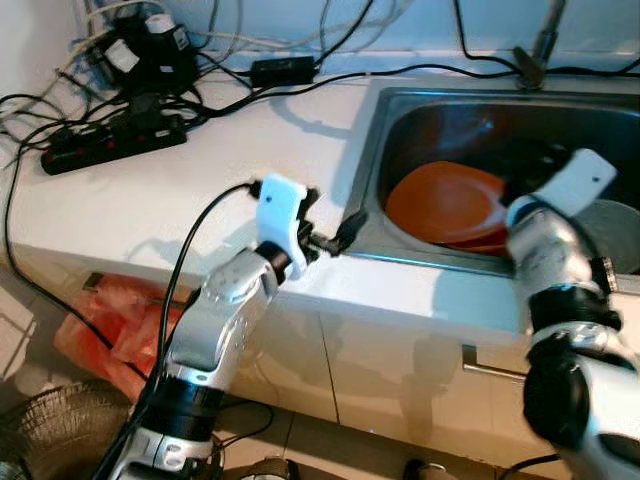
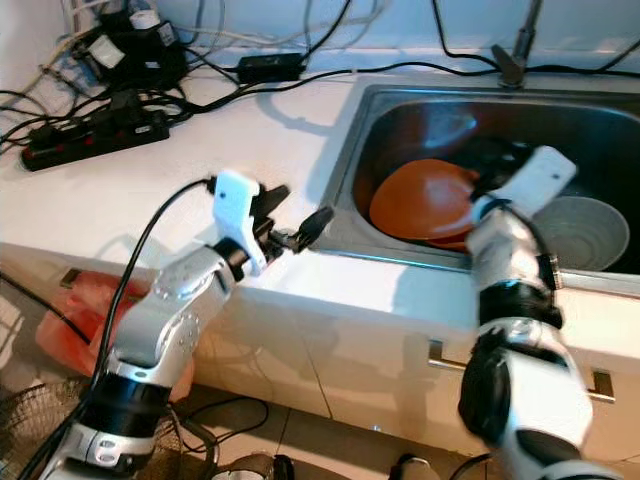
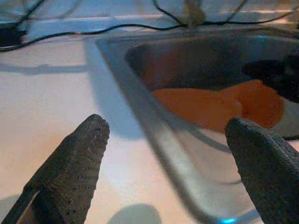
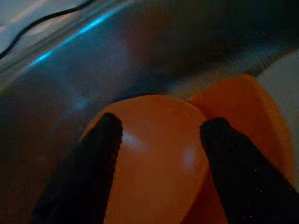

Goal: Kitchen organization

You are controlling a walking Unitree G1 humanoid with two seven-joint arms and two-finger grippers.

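Observation:
Two orange plates (image 1: 445, 205) lie overlapping in the steel sink (image 1: 420, 262), beside a grey bowl (image 2: 590, 230) on their right. My right gripper (image 4: 161, 128) reaches down into the sink, open, its black fingers (image 4: 84, 172) spread just above the nearer orange plate (image 4: 159, 158). I cannot tell if they touch it. My left gripper (image 1: 335, 225) hovers open over the white counter at the sink's left rim (image 3: 154, 126), holding nothing.
A black power strip (image 1: 110, 140), adapters and tangled cables crowd the counter's back left. The faucet base (image 1: 540, 45) stands behind the sink. Below the counter are cabinet fronts with a handle (image 1: 495, 370), an orange bag (image 1: 115, 320) and a fan grille (image 1: 50, 430).

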